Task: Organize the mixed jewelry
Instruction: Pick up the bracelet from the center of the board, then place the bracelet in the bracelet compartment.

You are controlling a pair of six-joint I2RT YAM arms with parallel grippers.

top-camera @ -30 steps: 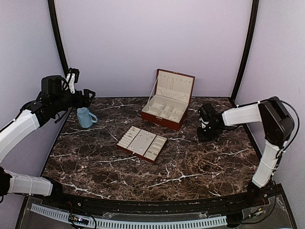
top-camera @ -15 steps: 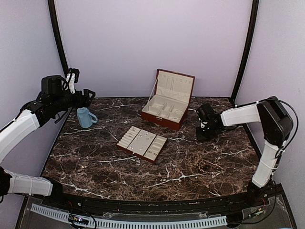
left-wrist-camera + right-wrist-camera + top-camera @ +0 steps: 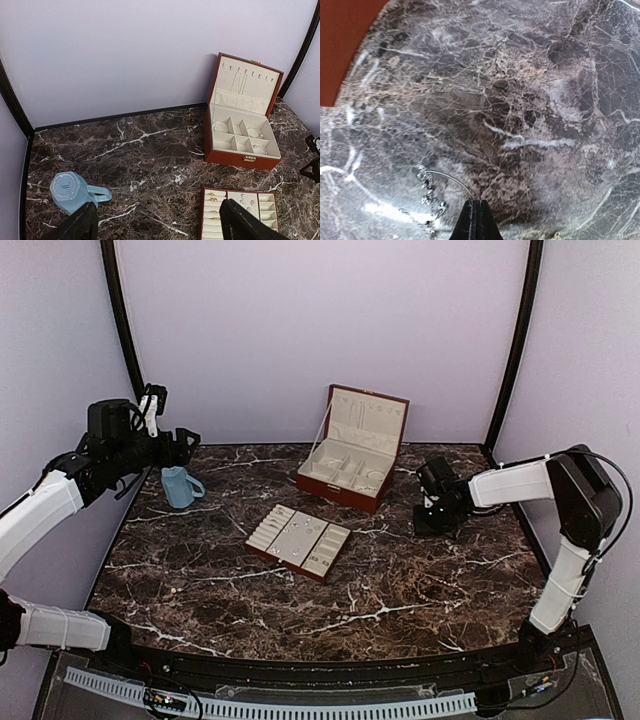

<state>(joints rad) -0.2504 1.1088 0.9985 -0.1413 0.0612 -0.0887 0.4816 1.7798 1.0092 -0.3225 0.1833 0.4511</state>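
- Low and left of centre in the right wrist view, a thin wire hoop point(image 3: 451, 180) with a beaded cluster at one end lies on the dark marble table point(image 3: 545, 100). Its other end runs up to the very tips of the right gripper point(image 3: 474, 212).
- We see that gripper's jaws pressed fully together, tips down at the stone. We cannot tell whether the wire is pinched between them.
- From overhead, we find the right gripper point(image 3: 428, 520) right of centre, near the right side of the red-brown hinged box point(image 3: 340, 490), whose lid stands open.
- More pieces show in the left wrist view. Small gold rings point(image 3: 212, 199) sit in the left column of the cream-lined tray point(image 3: 201, 217) at the bottom right, with tiny specks in its middle section.
- Bracelets point(image 3: 220, 126) rest in the box's back and front right compartments, and thin chains hang inside its lid.
- At the upper left of the overhead frame, the left gripper point(image 3: 180, 445) hangs above the blue cup point(image 3: 178, 486). Its fingers point(image 3: 75, 227) are spread wide at the bottom of its own view, holding nothing.
- The cup sits on the marble at the lower left of the left wrist view, well apart from box and tray.
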